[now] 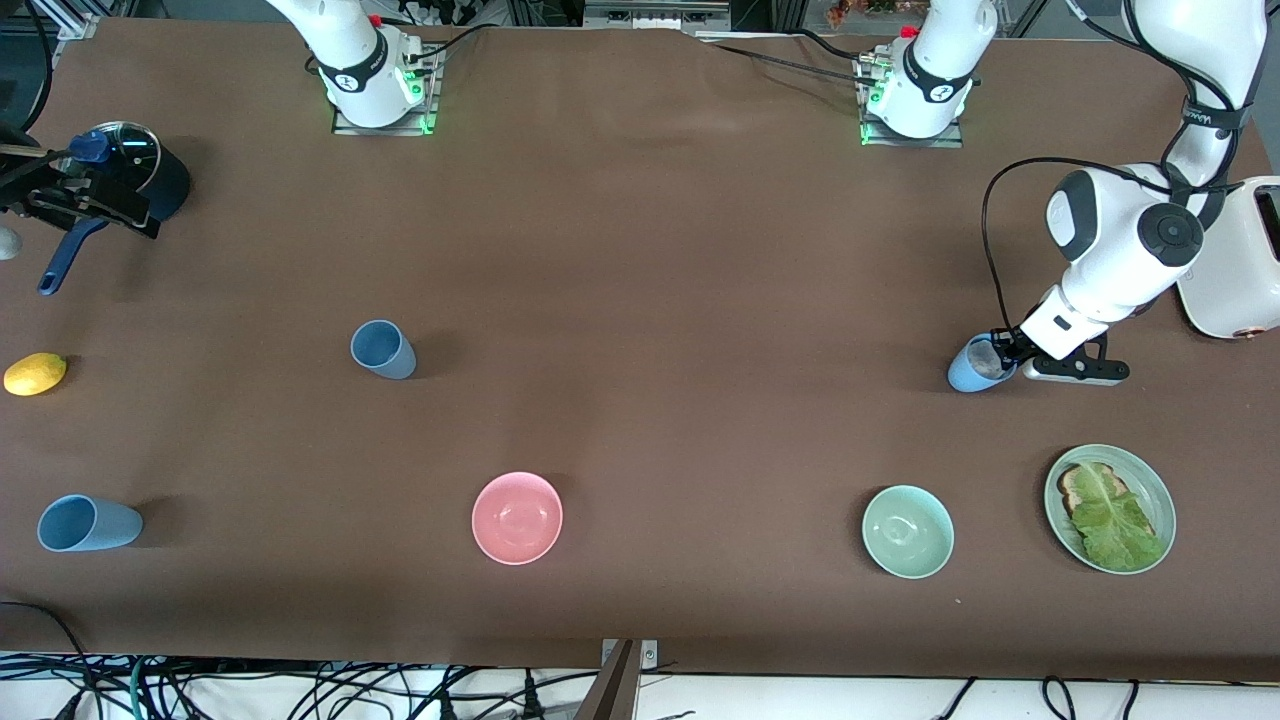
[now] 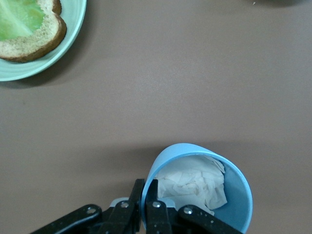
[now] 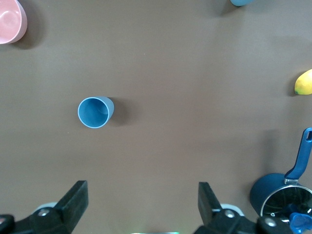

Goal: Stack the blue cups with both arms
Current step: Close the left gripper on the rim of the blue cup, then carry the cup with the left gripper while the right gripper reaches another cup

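Three blue cups show in the front view. One cup (image 1: 383, 349) stands mid-table toward the right arm's end. A second cup (image 1: 88, 523) is nearer the camera by that end's edge. The third cup (image 1: 972, 368) (image 2: 239, 195) holds crumpled white paper (image 2: 195, 183); my left gripper (image 1: 995, 352) (image 2: 145, 183) is shut on its rim, one finger inside and one outside, low at the table. My right gripper (image 1: 100, 205) (image 3: 141, 187) is open wide and empty, up over the dark blue pot. In the right wrist view one cup (image 3: 95, 112) shows below and another (image 3: 241, 2) at the frame's edge.
A dark blue long-handled pot (image 1: 150, 175) (image 3: 282, 195) and a lemon (image 1: 35, 374) (image 3: 303, 82) lie at the right arm's end. A pink bowl (image 1: 517, 517) and a mint bowl (image 1: 907, 531) sit near the camera. A green plate (image 1: 1160, 490) (image 2: 73, 39) with bread and lettuce and a white toaster (image 1: 1235, 260) are near the left gripper.
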Controlling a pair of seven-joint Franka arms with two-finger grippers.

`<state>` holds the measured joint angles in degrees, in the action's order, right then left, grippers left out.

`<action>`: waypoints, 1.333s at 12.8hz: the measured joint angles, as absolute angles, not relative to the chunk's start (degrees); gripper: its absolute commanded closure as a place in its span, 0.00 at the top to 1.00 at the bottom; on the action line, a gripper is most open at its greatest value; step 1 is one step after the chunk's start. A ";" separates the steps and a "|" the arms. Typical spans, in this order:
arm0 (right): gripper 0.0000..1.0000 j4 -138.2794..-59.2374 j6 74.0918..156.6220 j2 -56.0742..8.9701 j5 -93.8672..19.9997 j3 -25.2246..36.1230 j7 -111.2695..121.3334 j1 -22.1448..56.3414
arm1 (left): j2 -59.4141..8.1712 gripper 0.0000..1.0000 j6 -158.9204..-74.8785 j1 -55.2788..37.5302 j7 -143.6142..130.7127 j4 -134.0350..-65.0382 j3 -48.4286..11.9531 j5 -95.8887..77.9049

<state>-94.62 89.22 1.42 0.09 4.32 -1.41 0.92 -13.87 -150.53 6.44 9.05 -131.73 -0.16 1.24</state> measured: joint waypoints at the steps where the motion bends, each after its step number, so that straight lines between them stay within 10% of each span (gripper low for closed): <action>1: 1.00 -94.62 89.22 1.42 0.09 4.31 -1.41 0.92 | -13.76 0.00 -150.54 6.42 9.05 -131.70 -0.18 1.24; 4: 1.00 -94.62 89.19 1.42 0.09 4.30 -1.41 0.92 | -11.36 0.00 -146.37 5.92 9.06 -130.52 -0.27 1.24; 10: 1.00 -96.71 87.91 -1.92 0.08 2.85 -1.40 1.46 | -3.38 0.00 -112.08 3.58 9.05 -110.92 -0.67 1.25; 17: 1.00 -109.73 106.98 -7.50 0.07 -0.50 -1.36 1.91 | -4.03 0.00 -106.62 -5.48 -2.53 -102.98 -1.14 1.27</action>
<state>-109.73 106.98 -7.50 0.07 -0.50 -1.36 1.91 -4.03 -106.62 -5.48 -2.53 -102.98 -1.14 1.27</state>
